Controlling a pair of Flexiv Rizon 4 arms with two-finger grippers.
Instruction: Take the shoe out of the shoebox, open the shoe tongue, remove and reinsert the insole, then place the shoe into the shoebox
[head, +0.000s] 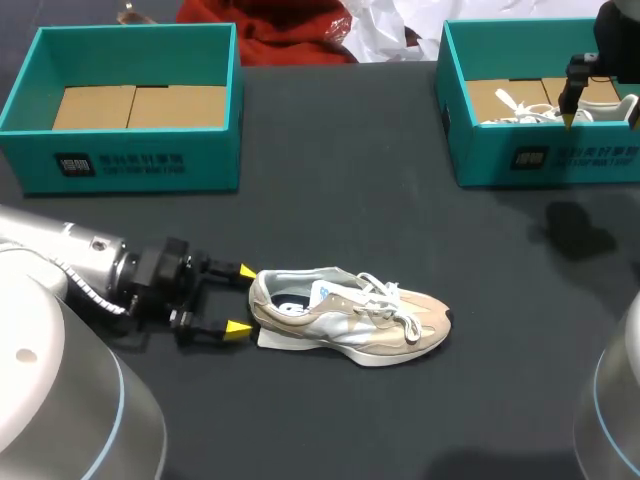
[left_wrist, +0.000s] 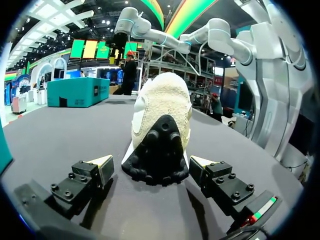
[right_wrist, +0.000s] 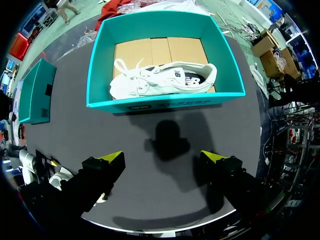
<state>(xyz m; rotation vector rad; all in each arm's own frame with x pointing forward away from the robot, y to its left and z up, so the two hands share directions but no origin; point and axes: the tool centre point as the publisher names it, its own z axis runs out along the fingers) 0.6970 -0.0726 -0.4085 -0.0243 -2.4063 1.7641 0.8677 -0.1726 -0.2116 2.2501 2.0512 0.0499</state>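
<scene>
A beige and white shoe (head: 350, 315) stands on its sole on the dark table, heel toward my left arm. My left gripper (head: 240, 300) is open, one yellow tip on each side of the heel. In the left wrist view the black-soled heel (left_wrist: 160, 125) sits between the fingers (left_wrist: 102, 167), and I see no contact. A flat white piece (head: 272, 340) pokes out from under the heel. My right gripper (head: 568, 112) hangs open above the table in front of the right teal shoebox (head: 545, 160). That shoebox (right_wrist: 165, 104) holds a white shoe (right_wrist: 165, 80), ahead of the open right gripper (right_wrist: 164, 159).
A second teal shoebox (head: 125, 160) stands at the back left with only cardboard inside. Red cloth (head: 290, 30) and white wrapping (head: 390, 30) lie at the table's far edge between the boxes.
</scene>
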